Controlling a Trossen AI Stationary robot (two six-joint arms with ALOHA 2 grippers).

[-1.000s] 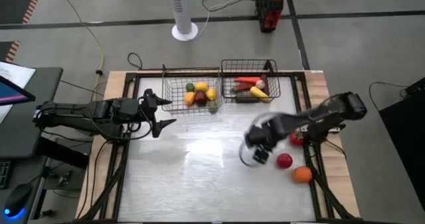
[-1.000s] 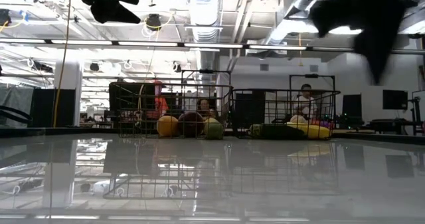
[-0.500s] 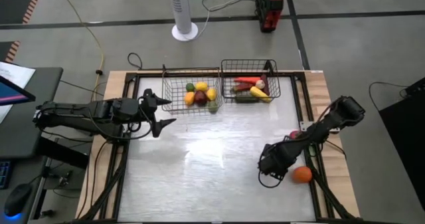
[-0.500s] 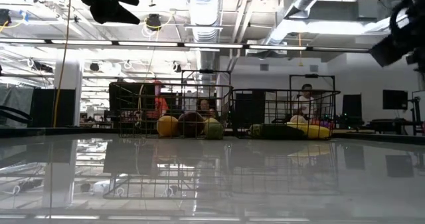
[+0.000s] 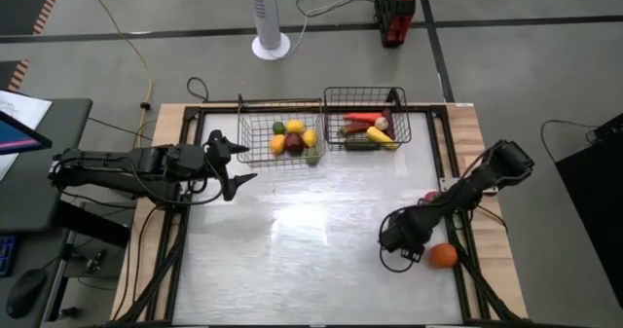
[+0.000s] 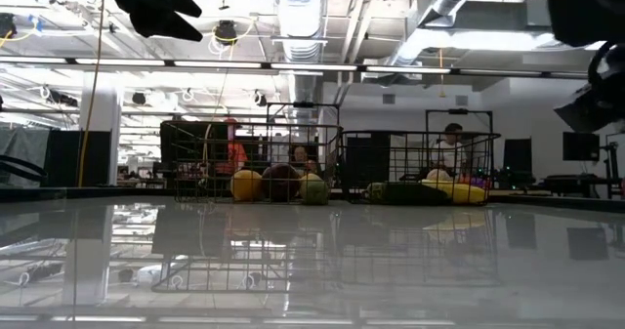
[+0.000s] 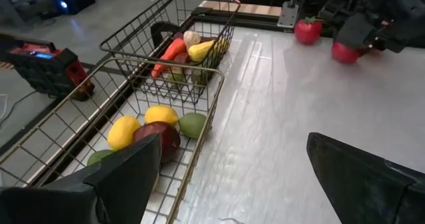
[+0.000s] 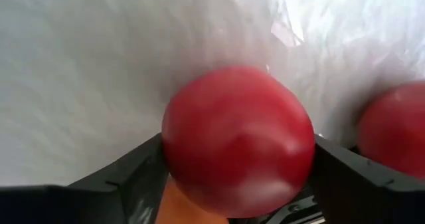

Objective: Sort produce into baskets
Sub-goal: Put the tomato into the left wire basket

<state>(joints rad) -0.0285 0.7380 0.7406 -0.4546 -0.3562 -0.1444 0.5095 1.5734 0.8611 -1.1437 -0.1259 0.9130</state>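
Fingers of right gripper flank one red ball; two baskets beyond.

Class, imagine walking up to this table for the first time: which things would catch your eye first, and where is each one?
First, the right gripper, low near the table's right edge, with a round red fruit between its fingers and an orange fruit lying beside it. Next, the two wire baskets at the far edge, side by side: the lighter basket holds round pieces, the darker basket long ones. The left gripper waits open, left of the baskets.
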